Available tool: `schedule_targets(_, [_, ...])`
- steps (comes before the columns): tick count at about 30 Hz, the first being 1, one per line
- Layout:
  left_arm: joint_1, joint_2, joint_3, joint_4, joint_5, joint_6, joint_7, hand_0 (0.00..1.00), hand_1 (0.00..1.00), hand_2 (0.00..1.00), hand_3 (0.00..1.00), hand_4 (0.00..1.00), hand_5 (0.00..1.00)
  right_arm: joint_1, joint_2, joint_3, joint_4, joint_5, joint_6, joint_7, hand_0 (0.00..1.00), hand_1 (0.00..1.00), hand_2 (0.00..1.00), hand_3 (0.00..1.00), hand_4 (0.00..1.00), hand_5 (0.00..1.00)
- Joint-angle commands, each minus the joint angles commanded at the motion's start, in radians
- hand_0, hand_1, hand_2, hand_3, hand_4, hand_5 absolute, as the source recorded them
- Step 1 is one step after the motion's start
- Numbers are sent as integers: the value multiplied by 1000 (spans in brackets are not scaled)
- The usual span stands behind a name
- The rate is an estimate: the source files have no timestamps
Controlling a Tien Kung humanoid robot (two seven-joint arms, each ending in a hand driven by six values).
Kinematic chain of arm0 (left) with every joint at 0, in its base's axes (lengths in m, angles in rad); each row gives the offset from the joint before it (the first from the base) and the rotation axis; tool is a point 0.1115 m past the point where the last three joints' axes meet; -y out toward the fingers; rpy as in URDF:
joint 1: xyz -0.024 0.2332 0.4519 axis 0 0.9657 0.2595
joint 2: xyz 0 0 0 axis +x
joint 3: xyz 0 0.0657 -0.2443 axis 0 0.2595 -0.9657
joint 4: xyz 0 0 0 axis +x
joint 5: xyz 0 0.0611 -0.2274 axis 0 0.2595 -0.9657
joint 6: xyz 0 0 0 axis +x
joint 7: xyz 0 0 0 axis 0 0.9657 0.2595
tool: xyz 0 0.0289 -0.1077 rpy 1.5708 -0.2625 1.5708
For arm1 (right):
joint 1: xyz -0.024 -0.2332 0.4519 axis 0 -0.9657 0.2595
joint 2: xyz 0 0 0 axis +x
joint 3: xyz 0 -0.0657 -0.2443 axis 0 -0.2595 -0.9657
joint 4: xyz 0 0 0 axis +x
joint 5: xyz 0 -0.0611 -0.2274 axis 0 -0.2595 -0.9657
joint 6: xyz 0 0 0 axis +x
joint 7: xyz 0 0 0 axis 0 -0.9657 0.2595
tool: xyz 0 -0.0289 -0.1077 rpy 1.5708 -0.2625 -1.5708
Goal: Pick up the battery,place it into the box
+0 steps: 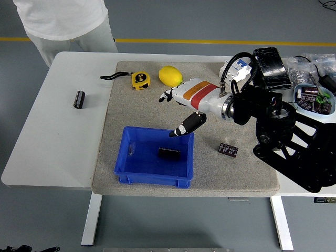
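The battery (pixel 169 153) lies flat on the floor of the blue box (pixel 126 167), a little right of the box's middle, touching nothing but the box bottom. The box sits at the 6 o'clock end of the grey mat (pixel 113 121) that covers the middle of the white bench (pixel 52 131).

Above the box's far right corner hangs the right robot hand (pixel 178 113), white with a red and orange band, fingers spread loose and holding nothing. Its dark thumb (pixel 188 125) points down toward the box rim, while the other fingertips (pixel 166 96) reach out toward 10 o'clock. The hand is clear of the battery and of the box. The black arm (pixel 283 142) behind it comes in from 3 o'clock.

On the mat at 12 o'clock sits a yellow lemon (pixel 170 75), and just left of it a yellow tape measure (pixel 139 80) with its black strap trailing left. A small dark chip (pixel 228 150) lies on the mat at 4 o'clock from the box, near it but apart. A second dark cylinder (pixel 79 98) lies on the bare bench at 9 o'clock, well apart from the mat.

At 2 o'clock there's a white breaker (pixel 239 67), partly behind the arm, a black wrapped bundle (pixel 270 60), and a tray of small parts (pixel 313 98). A person in white (pixel 68 23) stands at 11 o'clock, hands out of view.
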State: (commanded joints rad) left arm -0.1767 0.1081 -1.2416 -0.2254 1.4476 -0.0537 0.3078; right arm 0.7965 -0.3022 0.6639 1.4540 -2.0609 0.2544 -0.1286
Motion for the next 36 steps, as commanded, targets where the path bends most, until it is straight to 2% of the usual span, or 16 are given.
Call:
schedule_targets(1, [0,0,-1,0,0,0,-1,821,824,851,696,773,671,-13,-18,14,5,0,3,-1,320,488,547,568,998,514])
schedule_targets(6, [1,-2,-5,3,0,3,-5,821,824,851,696,773,671,-105,-116,95,21,-10,12,-21,320,488,547,568,998,514])
schedule_targets(7, [1,-2,-7,3,2,3,-6,821,824,851,696,774,671,-127,-131,114,19,-13,8,-26,321,471,518,540,998,510])
schedule_targets(10, [0,-2,-8,4,5,2,-7,821,824,851,696,774,671,-174,-150,160,13,-24,-3,-40,321,471,518,540,998,510])
schedule_targets(13, [1,-2,-10,5,6,2,-8,818,824,851,695,775,672,-222,-145,205,9,-50,-24,-53,324,474,509,536,998,499])
schedule_targets(15, [1,-4,-13,5,8,3,-10,818,824,851,695,775,672,-272,-120,252,8,-74,-48,-75,324,474,509,536,998,499])
schedule_targets(18, [1,-4,-15,5,9,3,-9,818,824,851,695,775,672,-312,-94,287,21,-100,-57,-101,324,474,509,536,998,499])
schedule_targets(19, [1,-4,-16,5,11,3,-9,812,824,851,695,774,673,-323,-86,297,30,-97,-59,-111,342,477,516,569,998,496])
schedule_targets(26, [4,-6,-37,6,36,1,-7,809,824,851,695,773,674,-378,-50,331,112,-97,-89,-167,346,479,519,589,998,481])
schedule_targets(30, [4,-7,-42,6,41,1,-6,809,824,851,695,773,674,-416,-47,330,138,-110,-110,-178,346,479,519,589,998,481])
schedule_targets(36, [4,-9,-48,6,47,0,-6,809,823,849,695,772,673,-462,-43,330,132,-124,-129,-197,350,474,514,581,998,483])
